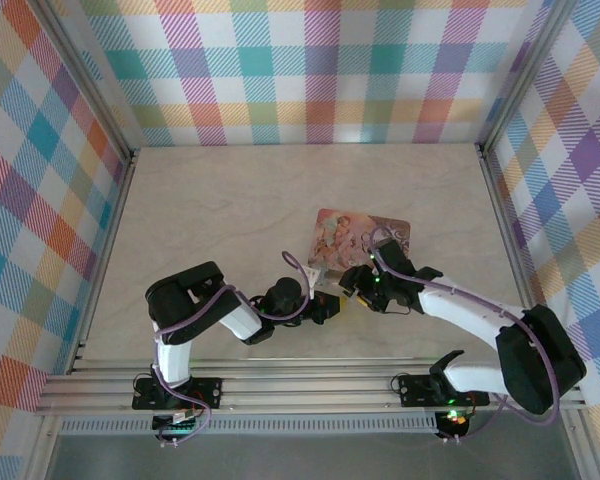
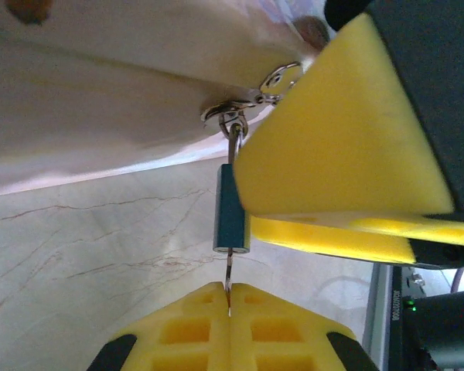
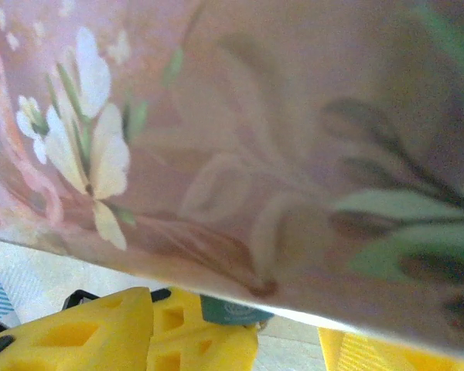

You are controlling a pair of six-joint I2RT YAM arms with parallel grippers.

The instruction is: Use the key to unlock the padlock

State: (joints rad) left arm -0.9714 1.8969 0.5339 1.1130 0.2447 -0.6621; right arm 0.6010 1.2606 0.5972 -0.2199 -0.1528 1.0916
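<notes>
Marble table (image 1: 230, 200), plaid walls. Pink box (image 1: 355, 235) sat right of table centre, padlock (image 2: 232, 209) hung off its hasp (image 2: 232, 112). Left gripper (image 2: 229, 297) pinched the key (image 2: 228, 272), tip in the padlock's base. Right gripper (image 1: 355, 290) stood spread, one finger (image 2: 332, 154) by the side of the padlock.

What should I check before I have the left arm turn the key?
1. Key gripped: ok. The left gripper is shut on the key.
2. Key in the lock: ok. Its shaft runs up into the underside of the padlock.
3. Key lined up: ok. The shaft and the padlock body run in one line.
4. Padlock braced against twisting: cannot tell. One finger of the right gripper is by its side, with the jaws apart, but whether it holds the body steady doesn't show.
5. Padlock hanging free: ok. Its shackle hooks through the clasp on the box, and its body is off the table.
</notes>
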